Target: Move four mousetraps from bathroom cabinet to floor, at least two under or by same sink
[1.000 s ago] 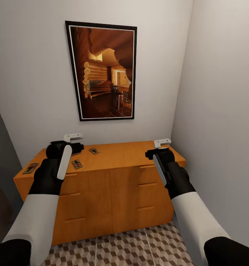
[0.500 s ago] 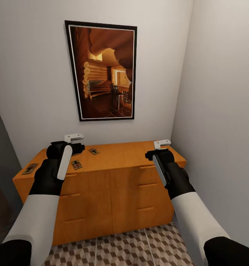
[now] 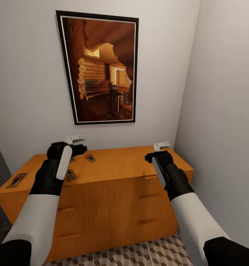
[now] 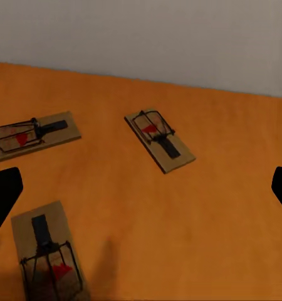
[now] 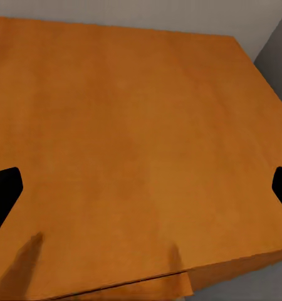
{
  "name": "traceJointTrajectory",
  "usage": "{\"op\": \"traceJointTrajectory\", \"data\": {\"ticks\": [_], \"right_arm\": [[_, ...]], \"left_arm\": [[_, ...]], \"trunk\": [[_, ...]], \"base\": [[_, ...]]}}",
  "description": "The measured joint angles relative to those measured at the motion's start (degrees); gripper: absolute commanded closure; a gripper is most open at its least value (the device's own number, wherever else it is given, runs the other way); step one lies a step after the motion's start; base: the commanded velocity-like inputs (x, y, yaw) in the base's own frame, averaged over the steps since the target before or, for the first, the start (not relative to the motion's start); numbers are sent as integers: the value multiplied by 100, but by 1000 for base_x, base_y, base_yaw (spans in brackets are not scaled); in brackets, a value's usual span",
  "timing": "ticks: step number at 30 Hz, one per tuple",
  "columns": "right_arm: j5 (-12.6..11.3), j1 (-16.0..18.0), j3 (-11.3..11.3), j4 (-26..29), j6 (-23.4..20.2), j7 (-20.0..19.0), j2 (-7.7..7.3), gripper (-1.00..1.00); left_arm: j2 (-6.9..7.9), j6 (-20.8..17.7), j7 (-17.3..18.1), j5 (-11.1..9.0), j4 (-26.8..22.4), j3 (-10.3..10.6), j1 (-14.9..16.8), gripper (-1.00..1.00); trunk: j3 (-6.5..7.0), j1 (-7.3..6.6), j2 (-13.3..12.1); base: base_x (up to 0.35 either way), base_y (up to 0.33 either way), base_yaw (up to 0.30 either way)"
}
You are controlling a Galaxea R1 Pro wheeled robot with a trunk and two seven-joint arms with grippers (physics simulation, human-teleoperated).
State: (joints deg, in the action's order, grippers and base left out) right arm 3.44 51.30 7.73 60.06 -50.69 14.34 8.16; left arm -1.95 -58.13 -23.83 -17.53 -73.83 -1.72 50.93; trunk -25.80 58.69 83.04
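Note:
The orange-brown cabinet (image 3: 113, 207) stands against the wall in front of me, with mousetraps lying flat on its top. One mousetrap (image 3: 16, 180) lies at the far left end, another (image 3: 70, 174) near the front edge, and a third (image 3: 90, 158) further back. My left gripper (image 3: 75, 140) hovers open above them. The left wrist view shows three mousetraps (image 4: 34, 133) (image 4: 160, 140) (image 4: 47, 258) below the spread fingertips (image 4: 3, 197). My right gripper (image 3: 161, 146) is open over the bare right part of the cabinet top (image 5: 135, 125). The bathroom sink is out of view.
A large framed picture (image 3: 98, 68) hangs on the wall above the cabinet. A side wall (image 3: 228, 111) closes in at the right, close to the cabinet's end. A strip of cube-patterned bathroom floor (image 3: 139, 255) shows at the cabinet's foot.
The whole head view has shifted: cabinet and picture look nearer and larger, so the camera has moved closer. Both arms keep the same pose, grippers still open.

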Motion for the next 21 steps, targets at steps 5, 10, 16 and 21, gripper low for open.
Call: {"op": "traceJointTrajectory", "data": {"ticks": [5,10,16,21], "right_arm": [[1,-2,5,-5,-2,-3,12,-100],[1,-6,7,-8,0,-6,17,-100],[1,-10,9,-13,1,-7,19,-100],[0,-10,8,-15,4,-8,34,-100]], "left_arm": [[6,1,-2,-89,30,-41,-23,-100],[-5,5,-9,-107,5,-70,-77,-100],[-13,1,-143,-100,-7,-187,-92,-100],[-94,-2,-601,-104,-12,-476,-103,-100]], "trunk": [[0,3,0],[0,3,0],[0,4,0],[0,4,0]], "base": [[122,-10,0],[28,-2,0],[8,-1,0],[1,0,0]]}}
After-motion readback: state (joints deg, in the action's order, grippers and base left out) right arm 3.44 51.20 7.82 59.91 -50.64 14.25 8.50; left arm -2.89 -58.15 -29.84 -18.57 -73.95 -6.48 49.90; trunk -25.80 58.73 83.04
